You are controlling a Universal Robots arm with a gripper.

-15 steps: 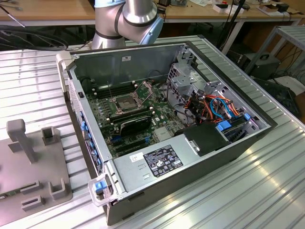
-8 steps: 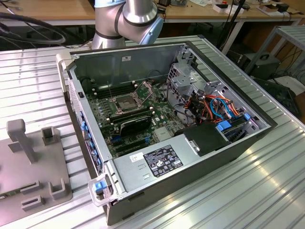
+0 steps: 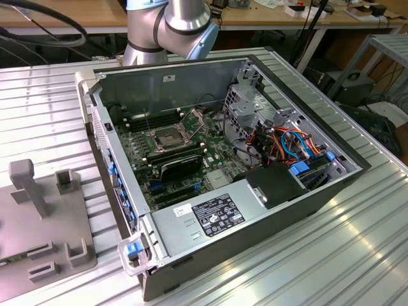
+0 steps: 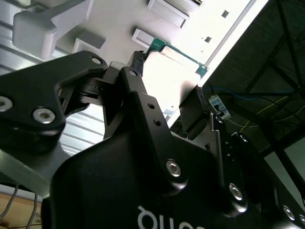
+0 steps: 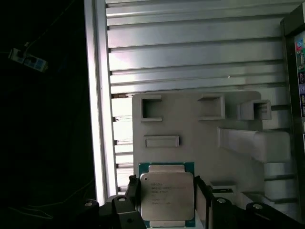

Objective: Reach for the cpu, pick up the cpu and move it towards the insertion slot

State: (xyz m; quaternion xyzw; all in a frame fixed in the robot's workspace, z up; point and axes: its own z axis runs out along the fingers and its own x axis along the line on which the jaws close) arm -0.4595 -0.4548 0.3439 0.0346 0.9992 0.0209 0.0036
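Pinching the cpu (image 5: pixel 167 195) by two opposite edges, the gripper (image 5: pixel 167 186) has it above the grey fixture plate (image 5: pixel 200 129). Printed lines on its lid, gripper body mostly cut off. Exterior view: insertion slot (image 3: pixel 167 136) sits inside the open computer case (image 3: pixel 166 80), black printed label (image 3: pixel 217 215) toward the exterior view's front.

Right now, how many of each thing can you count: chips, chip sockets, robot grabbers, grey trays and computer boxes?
cpu: 1, held in the gripper
insertion slot: 1, on the board inside the case
gripper: 1
grey tray: 1, beside the case
computer case: 1, open
Total: 5
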